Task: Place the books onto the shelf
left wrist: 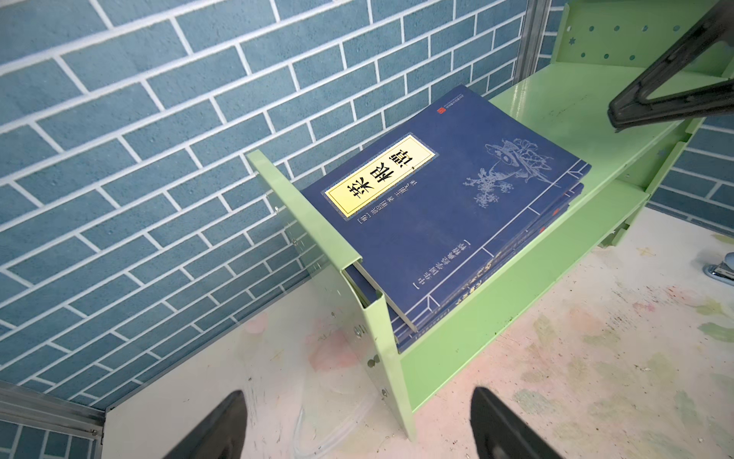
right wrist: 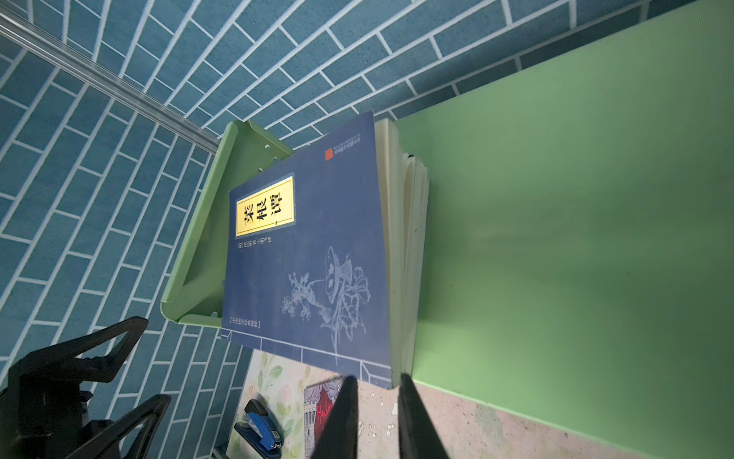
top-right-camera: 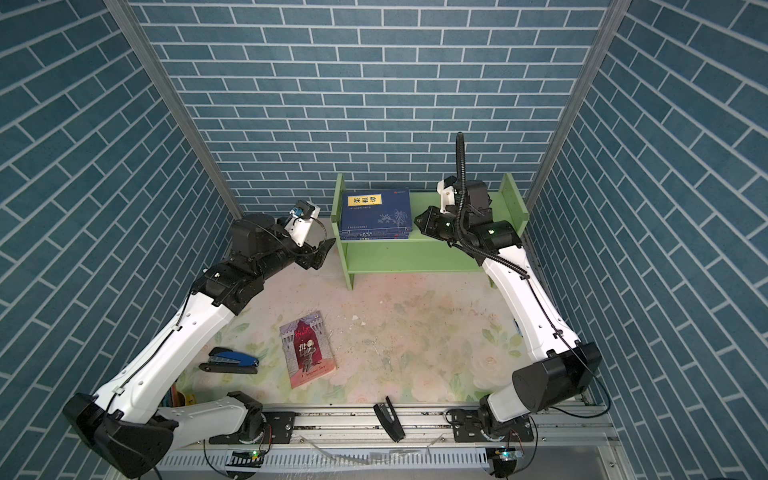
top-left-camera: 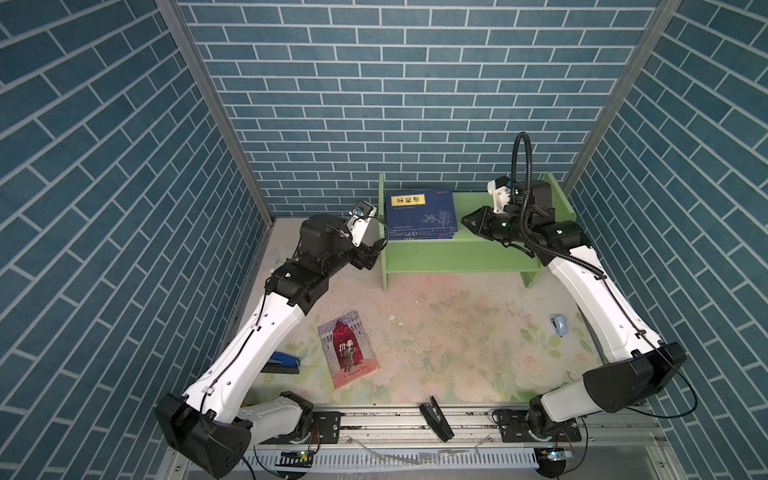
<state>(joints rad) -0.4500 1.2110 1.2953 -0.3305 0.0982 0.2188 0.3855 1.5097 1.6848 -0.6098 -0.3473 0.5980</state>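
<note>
Lying near the desk [top-left-camera: 457, 332] front-left corner, the red book [top-left-camera: 348, 349] shows whole only in top views. Right tool [right wrist: 377, 381] narrow, empty; left tool [left wrist: 357, 397] wide, empty.

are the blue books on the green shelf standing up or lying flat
Lying flat: the dark blue paperback books sit stacked cover-up on the top tier of the light green metal shelf, yellow title label facing up.
</note>
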